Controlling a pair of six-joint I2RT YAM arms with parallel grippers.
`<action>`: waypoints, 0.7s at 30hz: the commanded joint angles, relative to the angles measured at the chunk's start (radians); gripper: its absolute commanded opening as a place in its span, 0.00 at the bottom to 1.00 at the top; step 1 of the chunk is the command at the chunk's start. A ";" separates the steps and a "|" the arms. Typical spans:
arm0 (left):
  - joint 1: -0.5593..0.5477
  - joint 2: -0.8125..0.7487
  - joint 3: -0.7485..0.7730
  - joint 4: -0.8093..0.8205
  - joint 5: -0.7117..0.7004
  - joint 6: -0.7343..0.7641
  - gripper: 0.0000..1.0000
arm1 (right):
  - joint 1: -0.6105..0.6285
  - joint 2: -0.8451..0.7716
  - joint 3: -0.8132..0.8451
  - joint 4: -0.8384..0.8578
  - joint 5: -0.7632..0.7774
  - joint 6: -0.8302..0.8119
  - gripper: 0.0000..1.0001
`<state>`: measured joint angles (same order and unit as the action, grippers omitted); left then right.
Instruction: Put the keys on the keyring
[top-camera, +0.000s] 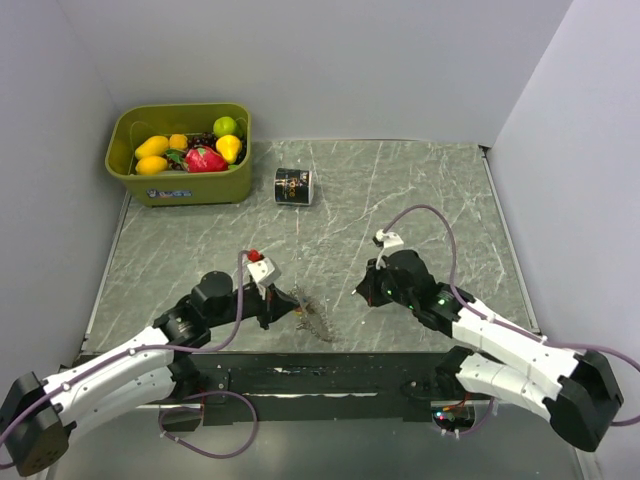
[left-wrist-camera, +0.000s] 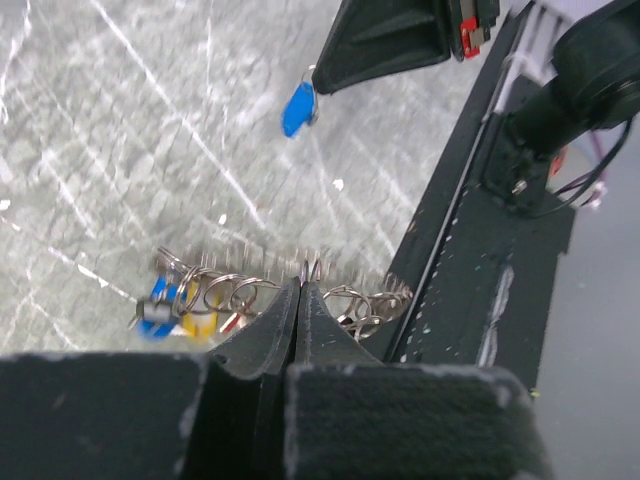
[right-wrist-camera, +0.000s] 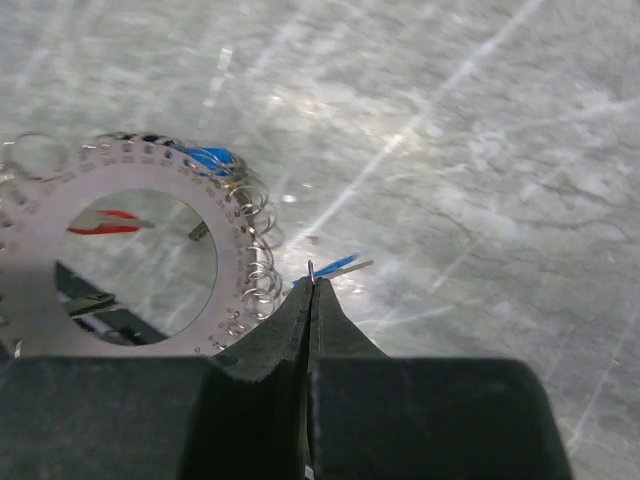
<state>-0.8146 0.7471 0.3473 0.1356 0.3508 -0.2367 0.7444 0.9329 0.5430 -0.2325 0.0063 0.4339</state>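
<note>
The left fingers (left-wrist-camera: 300, 292) are pinched tight on the rim of the keyring (left-wrist-camera: 245, 295). It is a flat round ring with lots of little wire loops and a few keys hanging off it. The fingers hold it up on its edge, near 6 o'clock on the bench (top-camera: 400, 200). I think this is so its face turns to the other arm.

The right fingers (right-wrist-camera: 312, 278) are squeezed shut on one small key (right-wrist-camera: 335, 267) with a blue head. The key sticks out past the tips, so its end is free to go into a loop. From above, these fingers sit at about 3 o'clock from the keyring, near it but not touching. The key is not on the ring yet. Finding one tiny loop looks hard, because the loops are small and packed close.

Farther out, a small black can (top-camera: 293, 187) lies at 12 o'clock from the keyring. It has pale writing, too small to read. A green tub (top-camera: 180, 190) of fruit (top-camera: 205, 158) sits at 10 o'clock. Its blue label cannot be read either.
</note>
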 joint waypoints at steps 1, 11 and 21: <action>-0.009 -0.066 0.027 0.016 0.031 -0.042 0.01 | 0.018 -0.072 -0.014 0.001 -0.038 -0.027 0.00; -0.024 -0.069 0.075 -0.053 0.062 -0.052 0.01 | 0.079 -0.175 -0.012 -0.079 -0.048 -0.057 0.00; -0.063 -0.074 0.108 -0.042 0.142 -0.032 0.01 | 0.156 -0.377 -0.078 -0.001 -0.248 -0.141 0.00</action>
<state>-0.8562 0.6830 0.3763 0.0559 0.4355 -0.2752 0.8803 0.6273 0.4866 -0.3023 -0.1345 0.3485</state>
